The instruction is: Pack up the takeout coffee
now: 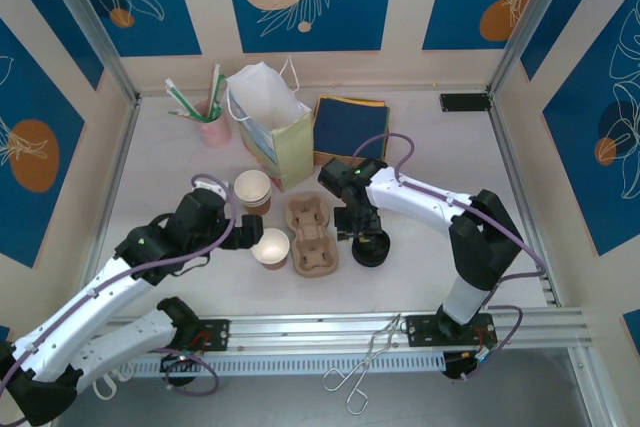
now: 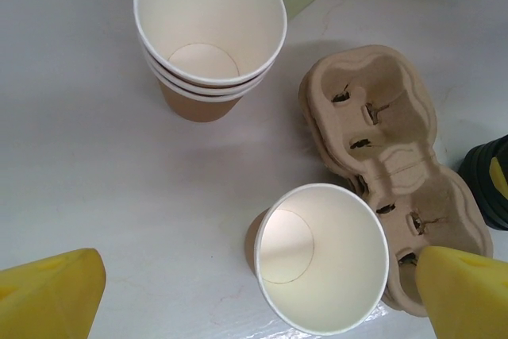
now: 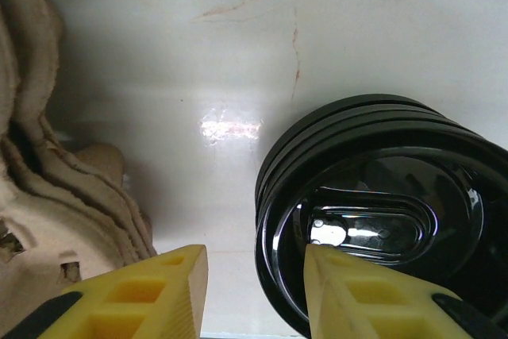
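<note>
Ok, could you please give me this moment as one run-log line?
left gripper: open, aimed at single unlidded cup | right gripper: jaws apart, straddling rim of black lid stack | carrier stack: empty

Bright, even overhead light – mild wide-angle stretch in both wrist views.
White glare spots the table (image 3: 230,129) and the glossy black lids (image 3: 373,224); soft shadows pool beside the cups (image 2: 210,33) – the near yellow fingers (image 2: 51,295) look slightly soft.
</note>
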